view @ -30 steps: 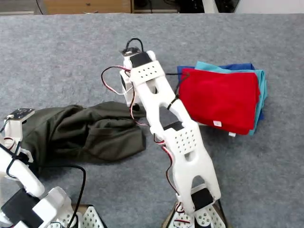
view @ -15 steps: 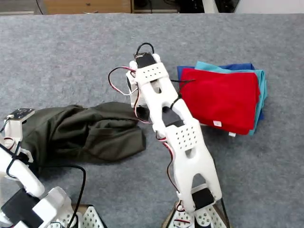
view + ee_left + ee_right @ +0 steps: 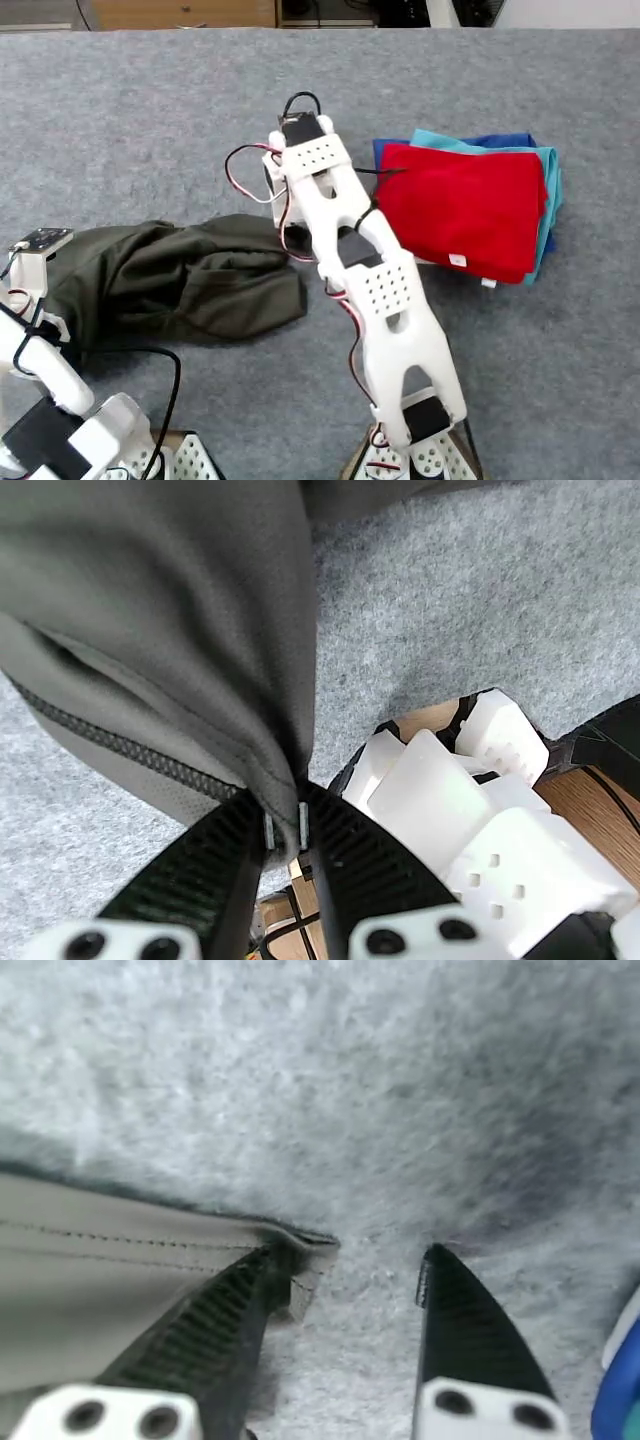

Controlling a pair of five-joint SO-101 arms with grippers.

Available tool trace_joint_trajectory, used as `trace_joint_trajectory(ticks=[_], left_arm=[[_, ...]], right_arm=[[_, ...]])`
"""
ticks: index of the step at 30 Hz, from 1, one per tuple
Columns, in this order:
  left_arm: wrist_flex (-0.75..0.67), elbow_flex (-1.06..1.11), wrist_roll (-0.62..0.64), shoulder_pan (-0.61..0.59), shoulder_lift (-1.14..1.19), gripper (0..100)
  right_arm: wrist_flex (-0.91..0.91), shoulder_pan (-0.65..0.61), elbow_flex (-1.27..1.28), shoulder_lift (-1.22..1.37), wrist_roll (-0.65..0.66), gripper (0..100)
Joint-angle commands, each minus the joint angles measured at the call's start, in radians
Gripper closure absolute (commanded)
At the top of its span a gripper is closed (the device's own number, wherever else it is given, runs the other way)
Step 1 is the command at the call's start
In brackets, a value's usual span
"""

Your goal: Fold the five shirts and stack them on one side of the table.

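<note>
Across the grey felt table (image 3: 150, 110) the biggest thing is the olive shirt (image 3: 190, 275), which lies crumpled and unfolded left of centre, well apart from nothing much but my own two arms. To its right sits the folded stack, with the red shirt (image 3: 460, 205) on top, a teal shirt (image 3: 548, 180) and a blue shirt (image 3: 505, 141) showing at the edges beneath; whether more lie under them I cannot tell. Over the last second my right arm (image 3: 370, 270) has swung its wrist a little nearer to me and toward the stack, while the olive shirt has hardly stirred. My right pincer (image 3: 355, 1260) now stands wide, one finger touching the shirt's hemmed corner, the other on bare felt, gripping nothing. My left pincer (image 3: 283, 825) has not moved and is clamped tight on the olive shirt's edge near my left base. I judge this shirt to be the one left to fold; the right side must first close on that corner before any spreading can begin.
</note>
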Motion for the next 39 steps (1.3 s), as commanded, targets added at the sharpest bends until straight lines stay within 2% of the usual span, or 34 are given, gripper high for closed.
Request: trace_joint_trajectory(ticks=[1, 5, 10, 16, 24, 31, 36, 39], left_arm=[[0.008, 0.002, 0.012, 0.002, -0.013, 98], [0.008, 0.002, 0.012, 0.002, -0.013, 98], [0.008, 0.002, 0.012, 0.002, -0.013, 98], [0.008, 0.002, 0.012, 0.0, -0.013, 98], [0.008, 0.0, 0.017, 0.0, -0.013, 98], [0.006, -0.097, 0.069, 0.008, -0.021, 98], [0.003, -0.183, 0.161, 0.04, -0.013, 98], [-0.066, -0.192, 0.285, 0.095, -0.013, 98]], right_arm=[[-0.008, -0.059, -0.035, -0.001, -0.014, 80.0], [-0.008, -0.061, -0.035, -0.001, -0.012, 81.9], [-0.008, -0.062, -0.035, -0.001, -0.012, 96.1], [-0.006, -0.062, -0.035, -0.001, -0.012, 93.8], [0.006, -0.062, -0.038, -0.001, 0.02, 98.1], [0.008, -0.059, -0.093, -0.03, 0.063, 99.8], [-0.035, -0.03, -0.271, -0.054, 0.092, 99.8], [-0.114, -0.005, -0.397, -0.054, 0.13, 99.8]])
